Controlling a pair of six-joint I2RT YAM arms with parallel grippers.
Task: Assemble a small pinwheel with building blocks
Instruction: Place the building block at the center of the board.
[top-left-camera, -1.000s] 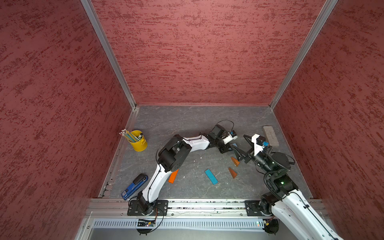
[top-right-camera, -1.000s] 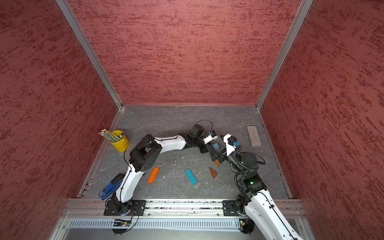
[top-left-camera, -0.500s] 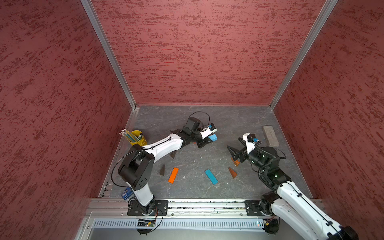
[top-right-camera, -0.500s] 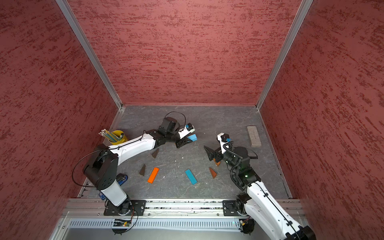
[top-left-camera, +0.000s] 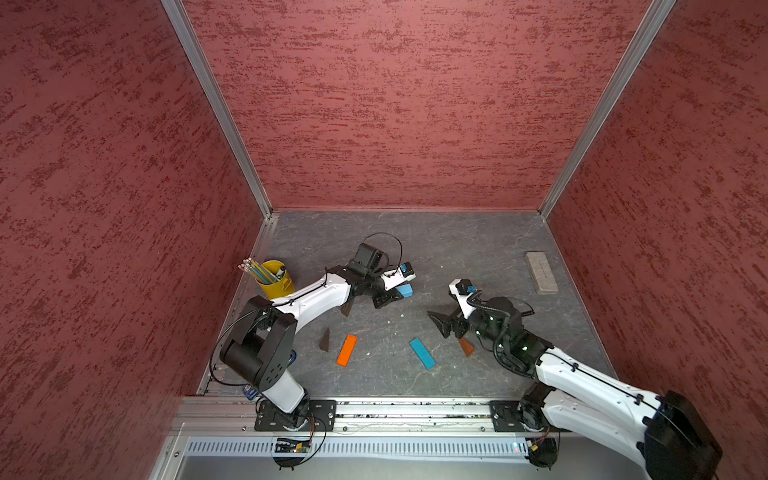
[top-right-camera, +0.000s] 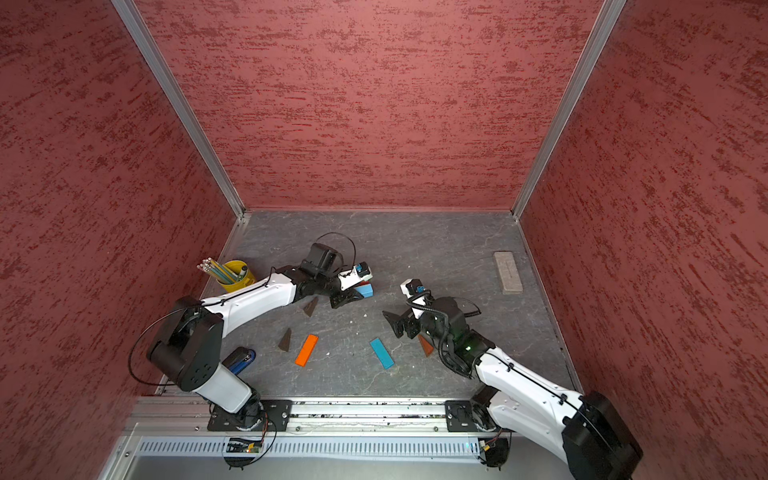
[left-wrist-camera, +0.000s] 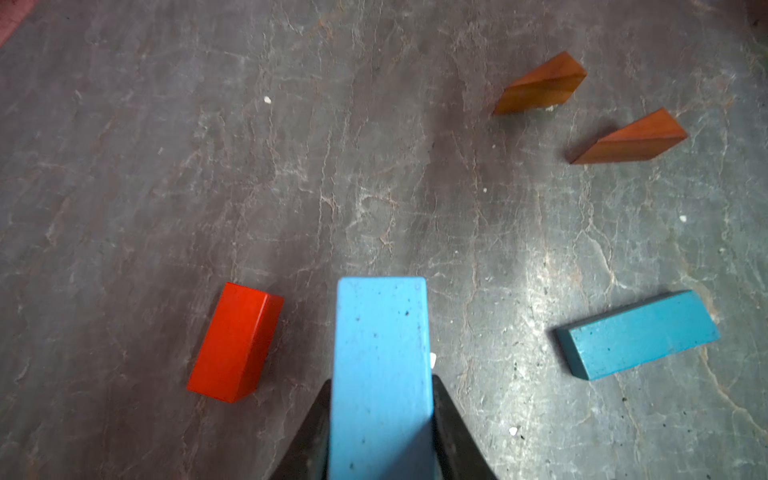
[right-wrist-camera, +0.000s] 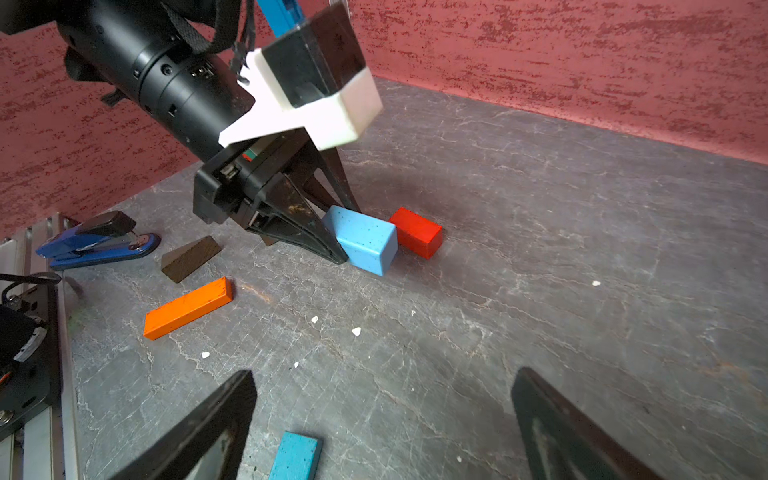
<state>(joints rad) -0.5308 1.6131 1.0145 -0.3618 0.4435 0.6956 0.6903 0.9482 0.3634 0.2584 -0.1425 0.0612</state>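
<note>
The building blocks lie scattered on the grey floor, and no pinwheel is in view. My left gripper (top-left-camera: 388, 297) (left-wrist-camera: 381, 380) is shut on a tilted light blue block (right-wrist-camera: 365, 241) (top-left-camera: 405, 289), right beside a red block (left-wrist-camera: 235, 340) (right-wrist-camera: 415, 232). My right gripper (top-left-camera: 442, 324) (right-wrist-camera: 384, 380) hangs open and empty low over the floor, above the flat blue bar (top-left-camera: 422, 353) (right-wrist-camera: 295, 457). An orange bar (top-left-camera: 347, 350) and dark wedges (top-left-camera: 325, 340) (top-right-camera: 310, 306) lie to the left. Two orange-brown wedges (left-wrist-camera: 540, 83) (left-wrist-camera: 627, 139) lie by the right gripper.
A yellow cup of pencils (top-left-camera: 274, 279) stands at the left wall. A blue stapler (top-right-camera: 239, 359) lies near the left arm's base. A grey rectangular block (top-left-camera: 541, 273) lies at the far right. Red walls close three sides.
My left gripper has swung left with the light blue block, and its arm has drawn back and lifted it a little. The right gripper has moved left, staying open.
</note>
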